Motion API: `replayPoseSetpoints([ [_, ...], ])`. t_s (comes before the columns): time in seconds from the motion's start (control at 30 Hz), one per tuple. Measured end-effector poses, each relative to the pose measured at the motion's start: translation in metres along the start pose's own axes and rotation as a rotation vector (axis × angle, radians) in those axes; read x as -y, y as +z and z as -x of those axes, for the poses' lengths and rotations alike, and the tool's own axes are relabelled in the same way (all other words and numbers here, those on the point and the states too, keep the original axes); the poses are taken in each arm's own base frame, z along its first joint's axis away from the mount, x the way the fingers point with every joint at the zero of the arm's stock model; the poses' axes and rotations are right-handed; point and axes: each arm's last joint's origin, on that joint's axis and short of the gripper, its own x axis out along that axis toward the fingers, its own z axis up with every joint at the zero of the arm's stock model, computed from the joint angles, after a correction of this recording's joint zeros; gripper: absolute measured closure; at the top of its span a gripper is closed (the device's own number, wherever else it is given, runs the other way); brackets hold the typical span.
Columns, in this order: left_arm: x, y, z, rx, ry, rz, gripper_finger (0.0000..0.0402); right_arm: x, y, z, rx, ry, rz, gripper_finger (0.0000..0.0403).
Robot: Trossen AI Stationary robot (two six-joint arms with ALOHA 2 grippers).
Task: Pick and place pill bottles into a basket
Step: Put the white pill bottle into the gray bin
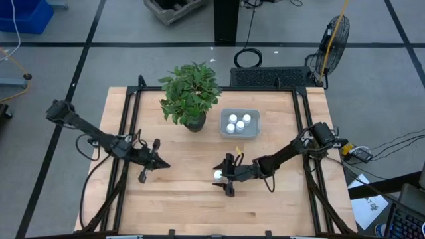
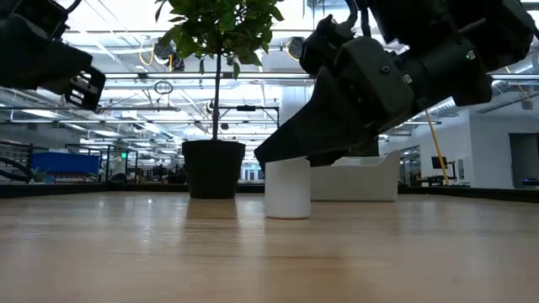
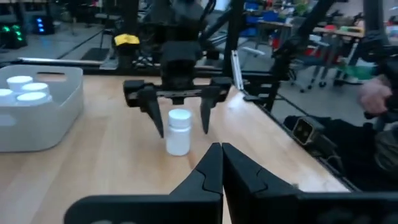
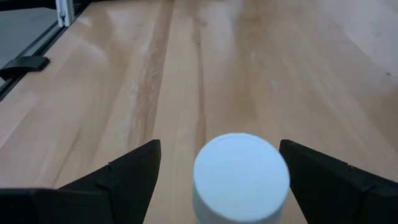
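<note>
One white pill bottle point(image 1: 217, 175) stands upright on its base on the wooden table, near the middle; it also shows in the low view point(image 2: 288, 188), the left wrist view point(image 3: 178, 131) and the right wrist view point(image 4: 241, 177). My right gripper point(image 1: 226, 174) is open, its fingers standing on either side of the bottle's cap without touching. My left gripper point(image 1: 155, 163) is shut and empty, to the left of the bottle. The pale basket point(image 1: 240, 123) behind holds four bottles point(image 1: 239, 123).
A potted plant point(image 1: 190, 93) in a dark pot stands left of the basket at the table's far side. Bare table lies between the two grippers and toward the near edge.
</note>
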Motion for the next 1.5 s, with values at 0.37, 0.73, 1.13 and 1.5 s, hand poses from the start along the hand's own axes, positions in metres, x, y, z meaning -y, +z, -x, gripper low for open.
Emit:
replayPoseSetpoints([
  [0.37,-0.006,0.004,0.019,0.02,0.009,-0.005,0.0395,0.0,0.0,0.0,0.0,0.001,-0.007,0.0085],
  [0.73,-0.008,0.008,0.035,0.089,0.008,-0.038,0.0386,0.0,-0.002,0.0,-0.021,0.004,-0.019,0.0085],
  [1.13,-0.008,0.006,0.034,0.069,0.008,-0.024,0.0378,-0.001,-0.002,0.003,-0.05,0.017,0.0,0.0086],
  [1.5,-0.008,0.009,0.034,0.101,0.008,-0.018,0.0378,0.0,0.009,0.013,-0.067,0.005,0.019,0.0166],
])
